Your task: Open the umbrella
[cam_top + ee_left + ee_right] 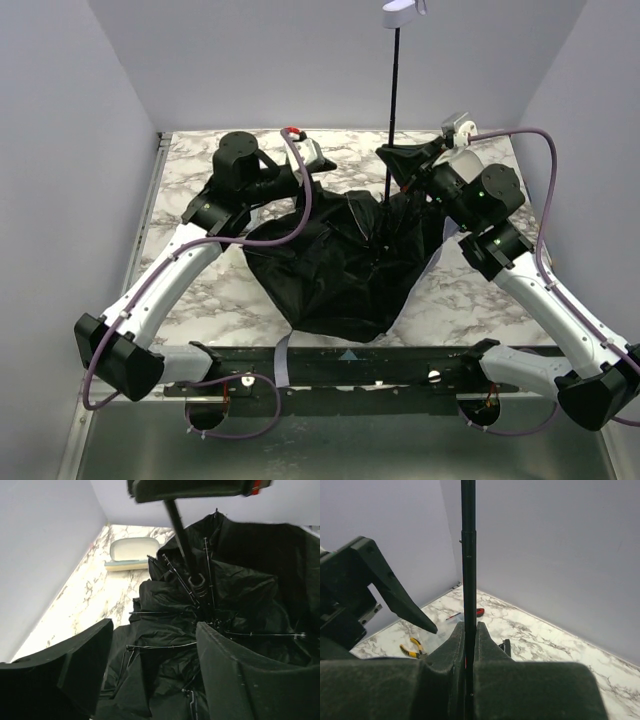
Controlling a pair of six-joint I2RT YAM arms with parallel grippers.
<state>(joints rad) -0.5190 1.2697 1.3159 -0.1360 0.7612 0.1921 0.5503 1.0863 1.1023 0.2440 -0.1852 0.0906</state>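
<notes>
the umbrella [340,270] rests canopy-down mid-table [215,290], its black lining [250,565] slumped and its shaft [393,100] upright. the right gripper [469,637] is clamped on the shaft. the left gripper [152,630] hangs spread above the lining, probably not touching it. the thin shaft could slip through the clamp or tip over, and loose fabric might snag a finger.

Black umbrella [340,275] lining, pale handle [402,10], grey-veined white marble table [230,295]
</notes>
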